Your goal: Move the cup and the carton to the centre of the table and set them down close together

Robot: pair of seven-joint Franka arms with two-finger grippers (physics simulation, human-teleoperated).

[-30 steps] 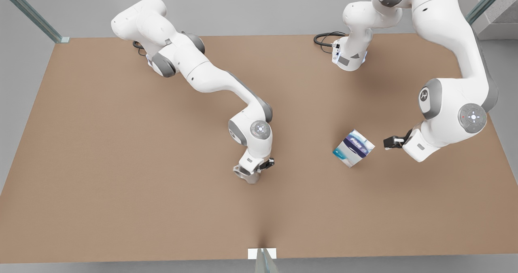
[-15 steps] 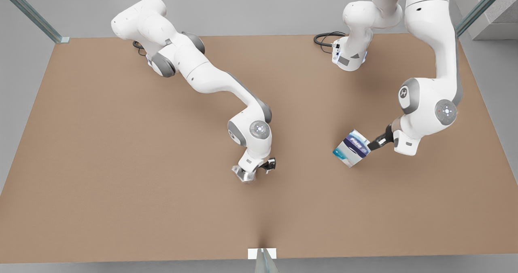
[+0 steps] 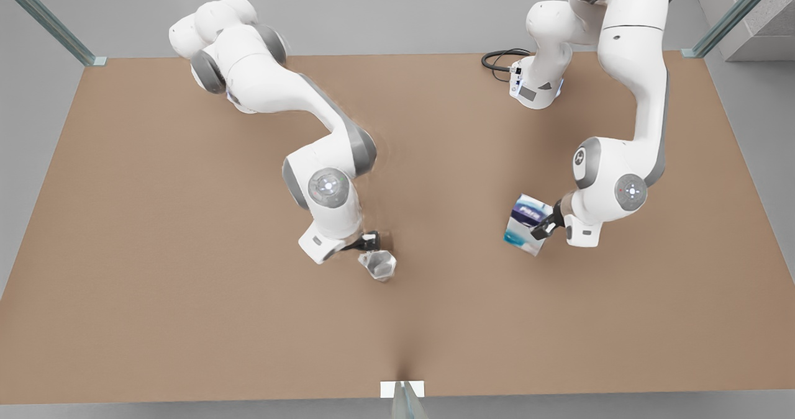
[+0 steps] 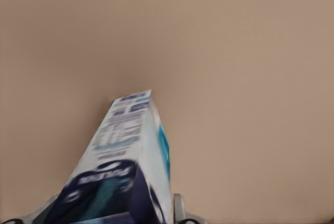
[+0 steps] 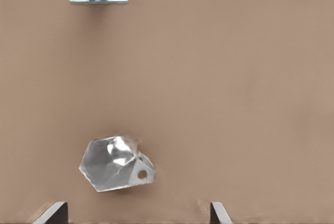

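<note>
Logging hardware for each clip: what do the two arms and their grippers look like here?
Both arms are glossy white with grey joint bands and round grey caps with small lights. A black cable loops at one base. The left gripper and right gripper are dark and two-fingered, on white wrist blocks. The table is brown.

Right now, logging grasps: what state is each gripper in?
Left gripper: shut on the carton.
Right gripper: open, holding nothing, beside the cup.

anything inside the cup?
Nothing visible inside the cup, though the render leaves its interior unclear. It sits on the table, apart from the open right gripper. The left gripper is on the carton.
</note>
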